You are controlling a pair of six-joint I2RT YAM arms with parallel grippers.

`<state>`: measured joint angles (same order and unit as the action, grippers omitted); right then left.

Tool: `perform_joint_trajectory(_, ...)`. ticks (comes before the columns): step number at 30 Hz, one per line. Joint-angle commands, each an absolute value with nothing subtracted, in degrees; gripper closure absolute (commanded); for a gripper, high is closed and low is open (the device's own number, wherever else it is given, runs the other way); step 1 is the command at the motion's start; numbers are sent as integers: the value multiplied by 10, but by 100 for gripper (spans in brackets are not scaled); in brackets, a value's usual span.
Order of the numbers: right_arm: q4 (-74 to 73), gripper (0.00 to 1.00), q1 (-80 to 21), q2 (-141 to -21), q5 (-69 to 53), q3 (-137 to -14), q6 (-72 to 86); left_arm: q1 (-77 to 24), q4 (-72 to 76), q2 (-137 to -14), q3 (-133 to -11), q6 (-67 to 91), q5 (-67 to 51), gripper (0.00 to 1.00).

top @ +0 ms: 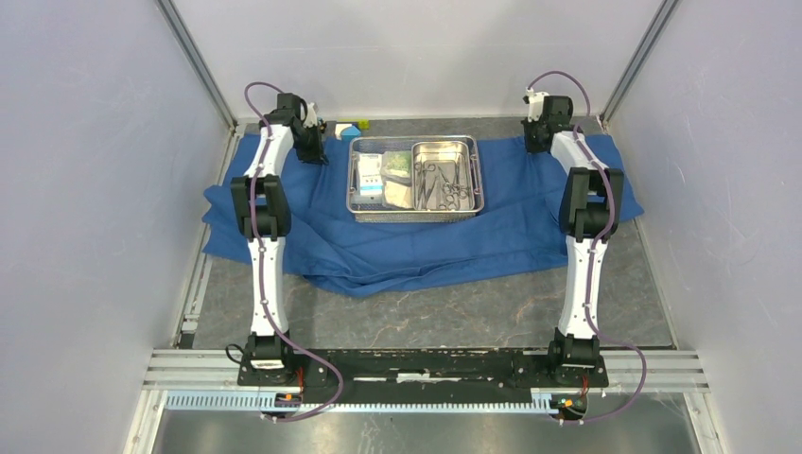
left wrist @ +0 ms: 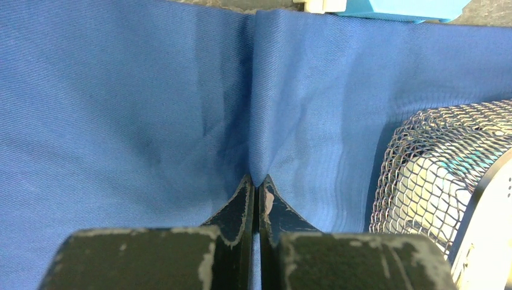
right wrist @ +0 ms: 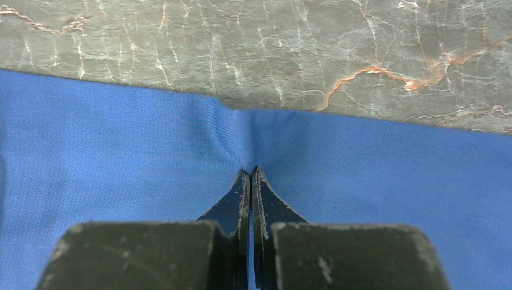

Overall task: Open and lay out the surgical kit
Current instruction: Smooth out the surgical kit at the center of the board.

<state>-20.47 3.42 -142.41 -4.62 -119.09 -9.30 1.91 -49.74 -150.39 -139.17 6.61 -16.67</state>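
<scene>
The blue cloth wrap [top: 416, 248] lies spread on the table under the wire-mesh tray [top: 416, 216]. In the tray are the smaller steel pan [top: 443, 145] with metal instruments [top: 443, 187], and clear packets [top: 371, 175] to its left. My left gripper [top: 312, 147] is at the cloth's far left, beside the tray. In the left wrist view it [left wrist: 258, 180] is shut on a pinched fold of cloth [left wrist: 121, 109], with the mesh tray [left wrist: 422, 163] to its right. My right gripper [top: 536, 137] [right wrist: 250, 171] is shut on a fold of cloth [right wrist: 392, 175] near the far edge.
A small white-yellow-blue block toy [top: 350, 130] [left wrist: 386, 7] sits on the table just behind the cloth's far edge, near the left gripper. Grey marbled tabletop [right wrist: 241, 48] shows beyond the cloth. Light walls enclose the table on three sides.
</scene>
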Motion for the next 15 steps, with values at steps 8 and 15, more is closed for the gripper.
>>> perform_joint_trajectory(8, -140, 100, 45, -1416, -12, -1193, -115, 50, -455, -1546, -1400, 68, -82, 98)
perform_joint_trajectory(15, -136, 69, 47, -1374, -29, -1152, -113, 64, -443, -1500, -1344, 79, -95, 57)
